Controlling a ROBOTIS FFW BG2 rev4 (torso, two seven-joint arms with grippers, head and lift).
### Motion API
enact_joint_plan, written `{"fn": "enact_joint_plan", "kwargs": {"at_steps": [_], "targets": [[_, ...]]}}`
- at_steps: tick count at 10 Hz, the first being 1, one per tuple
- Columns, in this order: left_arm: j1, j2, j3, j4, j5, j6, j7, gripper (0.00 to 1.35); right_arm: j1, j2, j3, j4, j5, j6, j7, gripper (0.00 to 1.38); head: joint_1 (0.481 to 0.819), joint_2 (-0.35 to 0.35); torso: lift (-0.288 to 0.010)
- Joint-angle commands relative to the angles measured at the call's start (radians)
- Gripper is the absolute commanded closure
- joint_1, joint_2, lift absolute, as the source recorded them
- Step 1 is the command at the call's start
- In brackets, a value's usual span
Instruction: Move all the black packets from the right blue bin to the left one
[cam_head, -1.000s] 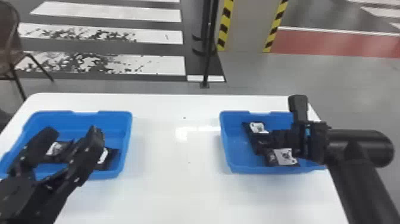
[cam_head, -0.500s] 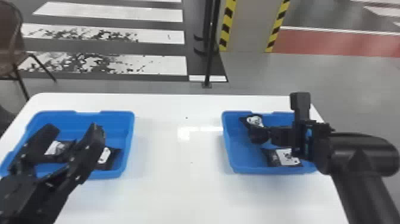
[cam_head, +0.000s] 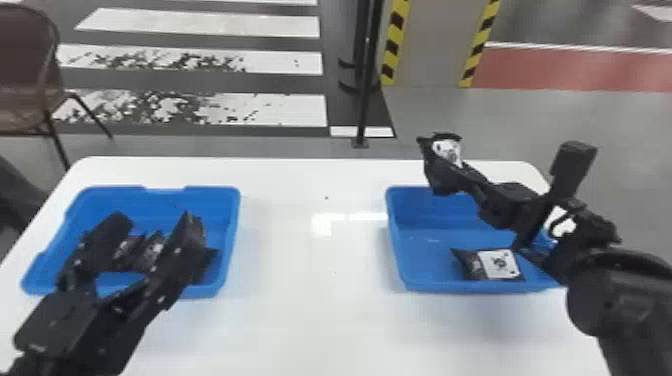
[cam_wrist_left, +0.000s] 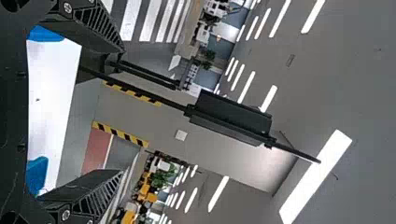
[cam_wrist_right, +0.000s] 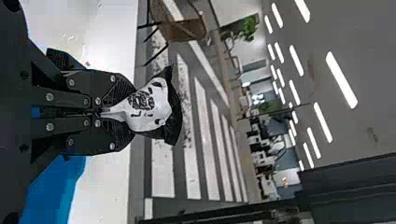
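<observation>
1. One black packet (cam_head: 446, 151) is raised, clamped between the right gripper's (cam_head: 442, 172) fingers;
2. another packet (cam_head: 492, 265) lies in the right blue bin (cam_head: 394, 240), near its front wall;
3. more packets (cam_head: 134, 250) lie in the left blue bin (cam_head: 234, 220);
4. the left gripper (cam_head: 155, 225) overlaps it in the head view; its fingers stand apart.

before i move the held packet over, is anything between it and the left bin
Nothing visible stands between the held packet and the left bin itself, but the open left gripper is held high in front of that bin and may crowd the drop.
</observation>
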Motion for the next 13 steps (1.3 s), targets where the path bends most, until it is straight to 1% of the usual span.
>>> {"fn": "enact_joint_plan", "kwargs": {"at_steps": [1,2,3,4,5,6,7,8,10,11,13], "targets": [[-0.005,0.001,-0.008,0.0,0.001,0.027,-0.005,0.11,0.022,-0.003,0.042,-0.037,-0.088,-0.054,0.046,1.1,0.695,-0.064,-0.14],[-0.007,0.003,-0.008,0.0,0.003,0.035,-0.008,0.11,0.062,-0.005,0.098,-0.082,-0.154,-0.066,0.072,1.1,0.695,-0.055,-0.14],[-0.007,0.003,-0.004,0.0,0.001,0.047,-0.014,0.11,0.098,-0.008,0.182,-0.128,-0.212,-0.063,0.077,1.1,0.695,-0.019,-0.14],[-0.005,0.003,0.0,0.0,0.001,0.052,-0.018,0.11,0.116,-0.008,0.27,-0.153,-0.264,-0.061,0.08,1.1,0.695,0.032,-0.14],[-0.007,0.003,-0.002,0.0,0.001,0.059,-0.02,0.11,0.113,-0.008,0.342,-0.15,-0.298,-0.061,0.079,1.1,0.695,0.106,-0.14],[-0.01,0.003,-0.004,0.0,-0.001,0.062,-0.021,0.11,0.096,-0.014,0.399,-0.145,-0.32,-0.061,0.079,1.1,0.695,0.135,-0.14],[-0.012,0.003,-0.008,0.0,-0.001,0.067,-0.021,0.11,0.081,-0.02,0.441,-0.15,-0.344,-0.061,0.08,1.1,0.695,0.191,-0.14],[-0.017,0.005,-0.01,0.0,-0.003,0.081,-0.023,0.11,0.074,-0.023,0.467,-0.16,-0.36,-0.061,0.08,1.1,0.695,0.225,-0.14],[-0.027,0.006,-0.01,0.0,-0.001,0.106,-0.034,0.11,0.059,-0.025,0.515,-0.165,-0.386,-0.058,0.079,1.1,0.695,0.265,-0.14],[-0.025,0.006,-0.008,0.002,0.011,0.086,-0.034,0.1,0.047,-0.028,0.547,-0.153,-0.412,-0.058,0.079,1.1,0.695,0.271,-0.14],[-0.027,0.005,-0.008,0.005,0.019,0.101,-0.035,0.1,0.027,-0.034,0.623,-0.138,-0.449,-0.061,0.079,1.1,0.695,0.31,-0.14]]}}
